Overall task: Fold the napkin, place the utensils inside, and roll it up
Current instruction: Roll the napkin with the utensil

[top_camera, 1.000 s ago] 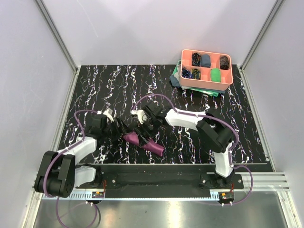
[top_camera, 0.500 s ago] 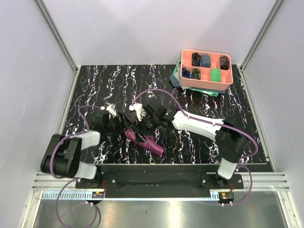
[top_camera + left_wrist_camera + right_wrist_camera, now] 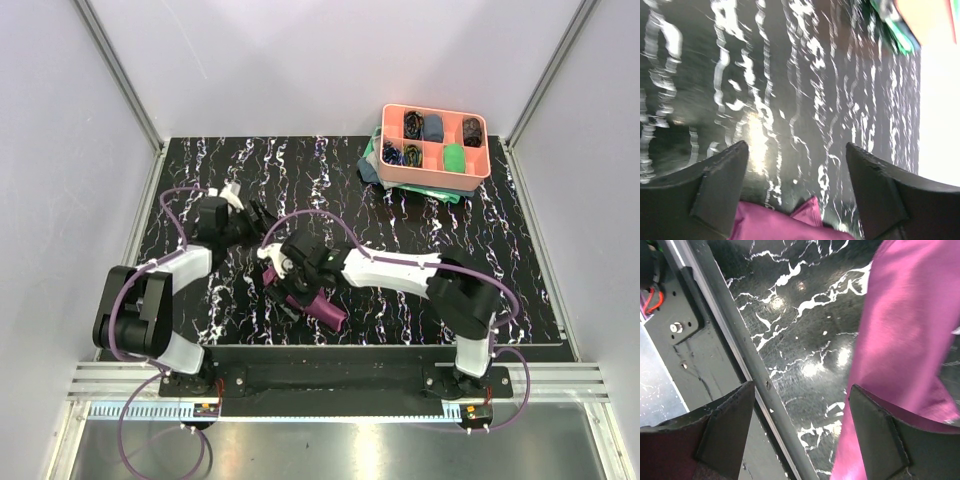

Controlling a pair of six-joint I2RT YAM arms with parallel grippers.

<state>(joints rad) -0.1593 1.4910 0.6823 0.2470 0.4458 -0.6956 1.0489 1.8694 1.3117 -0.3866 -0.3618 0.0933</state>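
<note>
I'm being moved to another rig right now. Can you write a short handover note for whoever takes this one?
Left gripper: open, empty, over bare table, with the napkin's edge just at the bottom of its view.
Right gripper: open, empty, beside the napkin, close to the table's front rail.
Napkin: lies as a bunched roll near the front edge, with neither gripper holding it.
Utensils: not visible in any view. They may be inside the roll, but this cannot be confirmed.
Done: the napkin looks rolled.
Left: check that the utensils are inside and the roll is tidy.
</note>
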